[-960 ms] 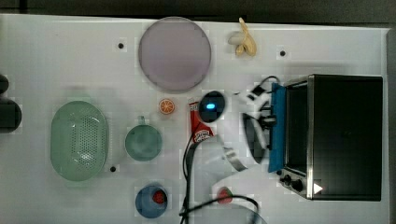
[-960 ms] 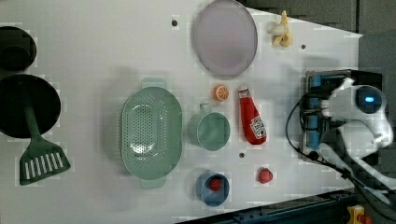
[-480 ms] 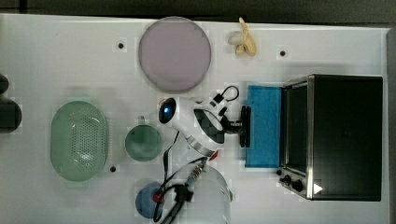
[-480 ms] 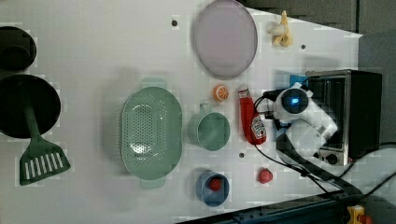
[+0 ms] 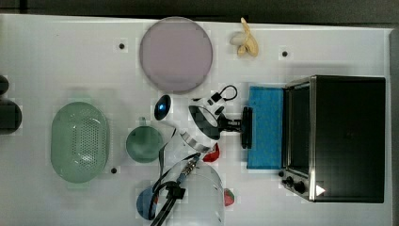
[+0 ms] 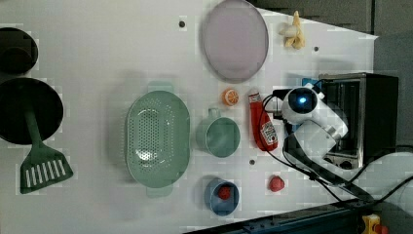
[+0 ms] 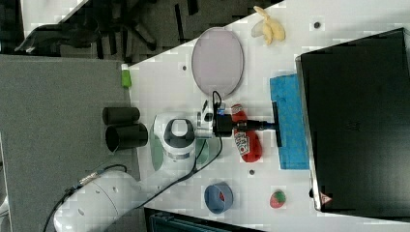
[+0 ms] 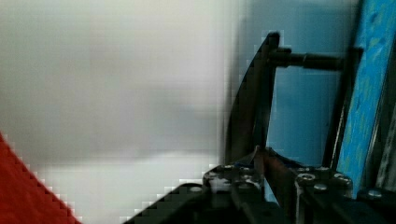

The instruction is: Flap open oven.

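The oven [image 5: 348,136] stands at the top view's right, black on top with a silver front frame. Its blue glass door [image 5: 266,141] lies folded down flat on the table, with the black bar handle [image 5: 246,136] at its outer edge. My gripper [image 5: 239,125] slants down from the top view's left and is shut on the middle of that handle. The right view shows the same grip, gripper [image 7: 268,124] on handle [image 7: 278,137] in front of the oven [image 7: 358,121]. In the wrist view the handle [image 8: 254,93] runs up from between my fingers [image 8: 275,168].
A ketchup bottle [image 7: 246,140] lies under my wrist. A purple plate [image 5: 175,54], banana [image 5: 247,43], green colander [image 5: 80,141], teal mug [image 5: 143,143], blue bowl [image 6: 221,195], red fruit [image 6: 276,184] and orange slice [image 6: 230,96] are spread over the white table. Black pans and a spatula [image 6: 29,117] sit at the left view's left.
The oven door swung from nearly upright down to flat. My gripper travelled toward the top view's left with the handle; it is still moving.
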You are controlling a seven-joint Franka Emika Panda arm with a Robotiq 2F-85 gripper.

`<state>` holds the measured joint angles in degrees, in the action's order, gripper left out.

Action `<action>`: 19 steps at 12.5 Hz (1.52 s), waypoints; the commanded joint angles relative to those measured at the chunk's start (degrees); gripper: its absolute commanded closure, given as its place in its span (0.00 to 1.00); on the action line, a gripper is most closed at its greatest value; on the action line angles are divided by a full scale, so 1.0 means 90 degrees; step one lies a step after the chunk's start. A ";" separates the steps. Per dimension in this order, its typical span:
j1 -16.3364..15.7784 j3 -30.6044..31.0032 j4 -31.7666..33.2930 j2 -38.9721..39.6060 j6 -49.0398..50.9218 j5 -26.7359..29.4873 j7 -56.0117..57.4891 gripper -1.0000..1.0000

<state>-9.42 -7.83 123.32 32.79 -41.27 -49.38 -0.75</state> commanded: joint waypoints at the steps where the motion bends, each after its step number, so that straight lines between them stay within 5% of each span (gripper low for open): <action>1: -0.0005 0.0000 -0.0264 -0.1124 -0.0063 0.0753 -0.0336 0.83; 9: 0.0063 -0.0221 -0.0367 -0.3485 0.0891 0.5063 -0.0336 0.83; 16: 0.0038 -0.0289 -0.1188 -0.4984 0.3841 0.5196 -0.0848 0.83; 19: 0.0039 -0.0270 -0.1404 -0.5145 0.4123 0.5196 -0.0848 0.83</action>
<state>-8.61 -10.70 111.74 -14.11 -4.19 -3.08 -5.41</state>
